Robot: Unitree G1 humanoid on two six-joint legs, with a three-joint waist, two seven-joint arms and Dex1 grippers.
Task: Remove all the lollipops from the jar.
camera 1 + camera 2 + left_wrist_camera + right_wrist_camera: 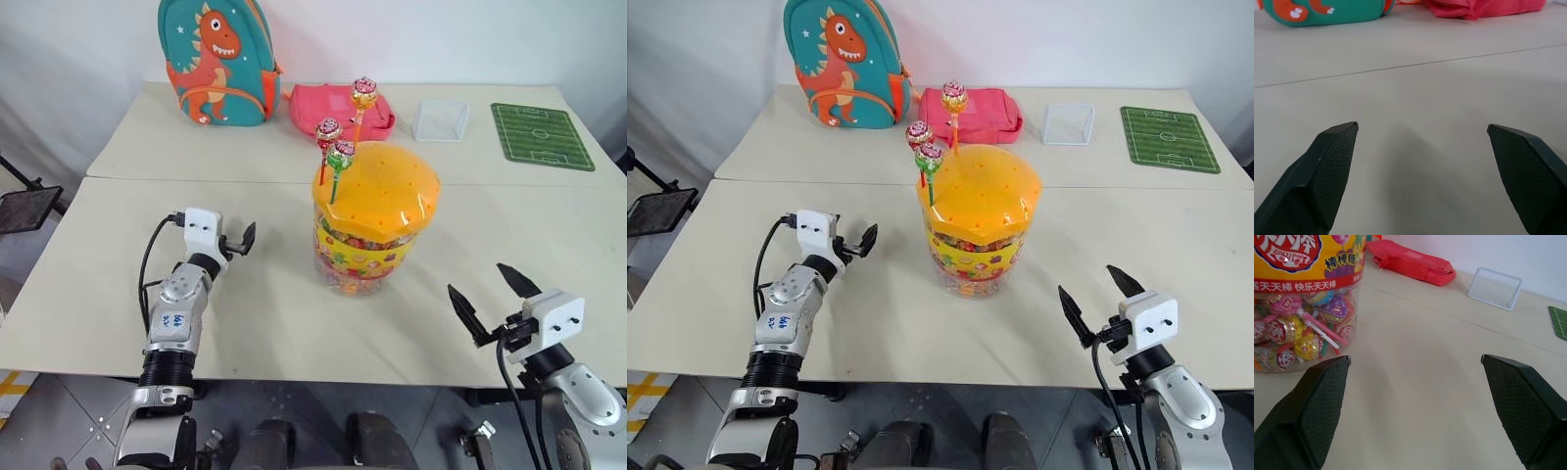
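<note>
Left end effector (238,240) hovers low over the pale surface (265,323), fingers spread wide, holding nothing, left of the jar (372,220). Dinosaur backpack (216,61) stands at the far edge. Jar upright mid-surface; three lollipops (340,152) stand in holes of its orange lid (382,186). Pink pouch (328,110) behind the jar; clear box (440,120) and green pitch mat (542,135) farther right. Right end effector (492,297) wide open, empty, right of the jar.

A dinosaur backpack (216,61), pink pouch (333,110), clear box (440,120) and football-pitch mat (542,136) line the table's (255,294) far side.
</note>
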